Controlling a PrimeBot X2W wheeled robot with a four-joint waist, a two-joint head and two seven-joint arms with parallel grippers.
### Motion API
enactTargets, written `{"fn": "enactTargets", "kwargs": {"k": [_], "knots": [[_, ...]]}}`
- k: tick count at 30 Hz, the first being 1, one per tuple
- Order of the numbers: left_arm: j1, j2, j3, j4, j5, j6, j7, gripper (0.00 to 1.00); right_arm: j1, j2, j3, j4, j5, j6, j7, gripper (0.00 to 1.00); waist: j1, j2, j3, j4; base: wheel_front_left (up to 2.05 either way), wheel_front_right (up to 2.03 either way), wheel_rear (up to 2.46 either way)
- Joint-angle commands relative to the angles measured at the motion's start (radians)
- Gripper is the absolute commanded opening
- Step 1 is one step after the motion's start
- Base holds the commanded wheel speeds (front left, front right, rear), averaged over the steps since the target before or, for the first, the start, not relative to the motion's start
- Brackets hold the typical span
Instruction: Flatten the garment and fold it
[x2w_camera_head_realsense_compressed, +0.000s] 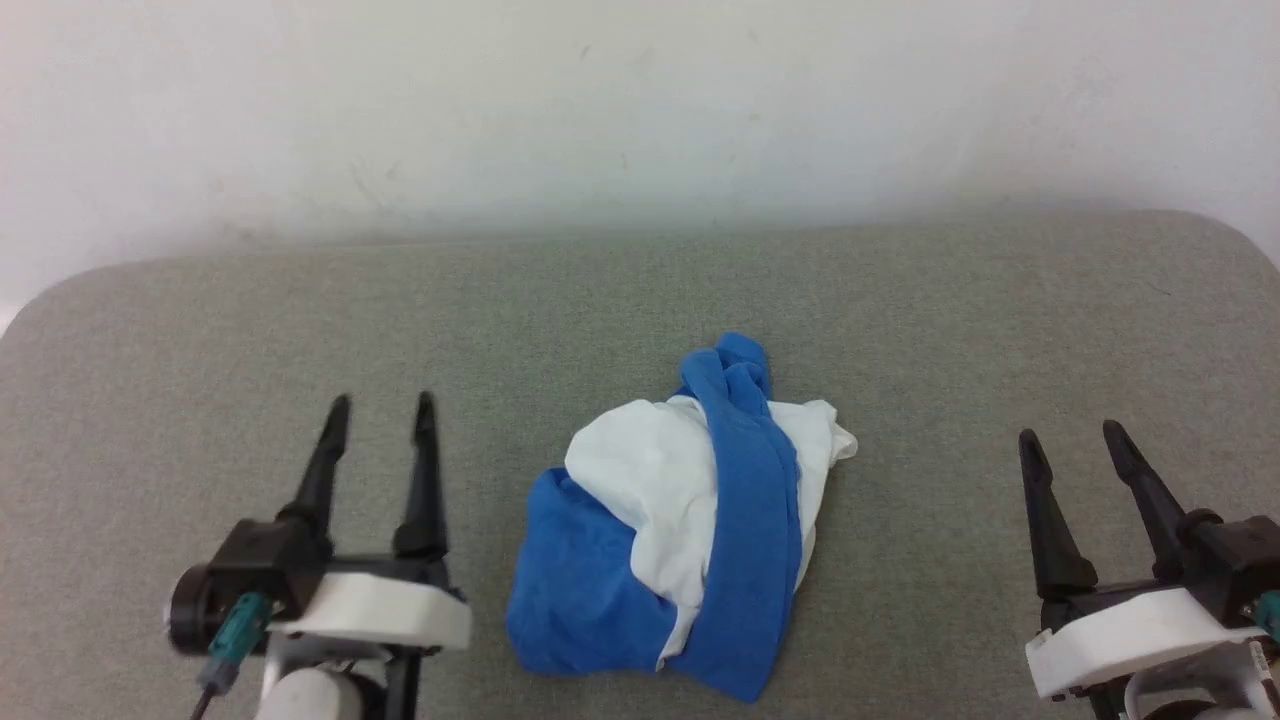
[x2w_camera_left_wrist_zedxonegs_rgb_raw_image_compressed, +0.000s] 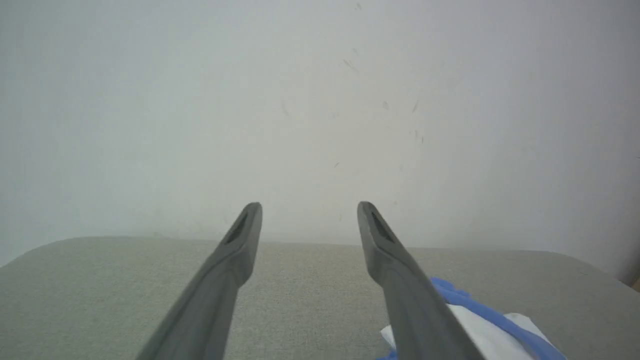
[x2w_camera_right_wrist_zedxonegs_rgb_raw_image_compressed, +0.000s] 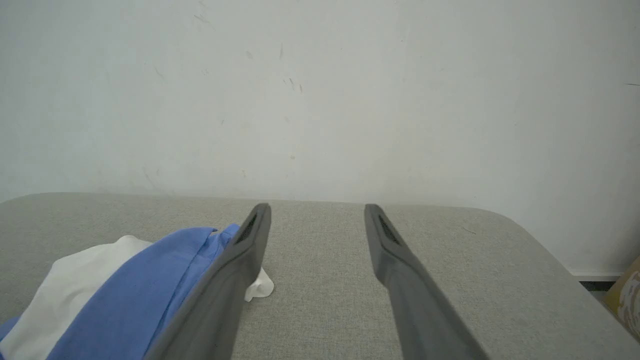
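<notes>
Mostly crumpled garment, front hidden in folds; right gripper base cropped

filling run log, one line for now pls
crumpled blue-and-white cloth shirt on grey fabric table | left end effector open | right end effector open

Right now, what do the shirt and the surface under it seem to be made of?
The garment: thin, soft knit fabric, perhaps cotton or a blend, matte; it slumps in limp, rounded folds. The surface: apparently covered with grey-green woven cloth, possibly padded, matte; a fine speckled weave and rounded corners show.
</notes>
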Motion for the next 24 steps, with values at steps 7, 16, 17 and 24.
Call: {"fn": "enactTargets", "kwargs": {"k": [7,16,17,24], "knots": [[0.114,0.034,0.088,-0.024,0.022,0.029,-0.005,1.0,0.018,0.002,0.006,0.002,-0.024,-0.001,0.047,1.0,0.0,0.0,0.001,0.039,0.0,0.0,0.0],[0.142,0.021,0.074,-0.03,0.019,0.025,-0.005,1.0,-0.12,-0.032,0.189,0.115,0.031,-0.001,0.325,1.0,0.0,0.0,0.007,0.099,0.0,0.0,0.0],[0.138,0.017,0.071,-0.029,0.018,0.024,-0.005,1.0,-0.144,-0.049,0.222,0.137,0.043,-0.001,0.369,1.0,0.0,0.0,0.008,0.105,0.0,0.0,0.0],[0.113,-0.005,0.05,-0.002,0.014,0.001,-0.005,1.0,-0.327,-0.099,0.39,0.279,0.168,-0.001,0.545,1.0,0.0,0.0,0.016,0.135,0.0,0.0,0.0]]}}
